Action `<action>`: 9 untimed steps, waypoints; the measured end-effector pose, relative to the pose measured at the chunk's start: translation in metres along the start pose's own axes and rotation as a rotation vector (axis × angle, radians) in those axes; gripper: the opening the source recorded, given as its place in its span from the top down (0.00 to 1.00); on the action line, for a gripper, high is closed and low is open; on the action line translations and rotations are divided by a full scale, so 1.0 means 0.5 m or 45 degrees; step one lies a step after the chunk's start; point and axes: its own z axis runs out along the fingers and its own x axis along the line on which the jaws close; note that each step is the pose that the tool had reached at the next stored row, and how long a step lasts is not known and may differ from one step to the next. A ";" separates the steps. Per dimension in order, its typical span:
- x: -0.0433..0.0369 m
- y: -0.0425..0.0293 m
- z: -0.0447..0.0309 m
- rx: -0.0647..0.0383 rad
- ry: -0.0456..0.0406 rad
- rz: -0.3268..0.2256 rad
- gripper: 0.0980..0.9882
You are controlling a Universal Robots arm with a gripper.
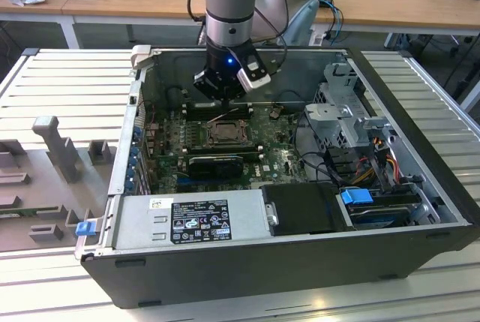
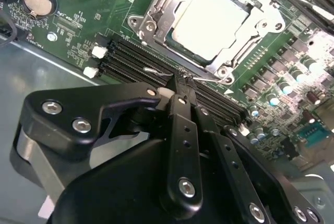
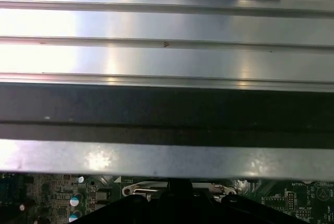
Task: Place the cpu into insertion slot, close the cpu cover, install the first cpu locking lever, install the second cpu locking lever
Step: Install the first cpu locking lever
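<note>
The cpu (image 2: 211, 20) already lies in the slot (image 2: 172, 36) with the cover (image 2: 156, 12) down around it, and the thin wire levers (image 2: 156, 71) sit at the socket's edge beside the memory slots (image 2: 130, 59). The risk is the tool (image 2: 180, 98) slipping off so thin a lever, or pressing on the board (image 2: 78, 25) or memory slots and scraping parts. The tool looks nearly closed, its tip just above the lever near the socket corner; whether it grips or touches the wire I cannot tell.

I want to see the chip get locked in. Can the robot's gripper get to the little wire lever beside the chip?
Probably yes. The gripper hangs right beside the wire lever, just past the black memory slots. Nothing lies between them. The cpu already sits under its cpu cover.
</note>
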 end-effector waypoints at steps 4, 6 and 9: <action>-0.005 0.002 0.009 0.000 0.000 -0.001 0.99; -0.007 0.002 0.009 -0.007 -0.001 -0.002 0.99; -0.007 0.000 0.010 -0.022 -0.005 -0.002 0.99</action>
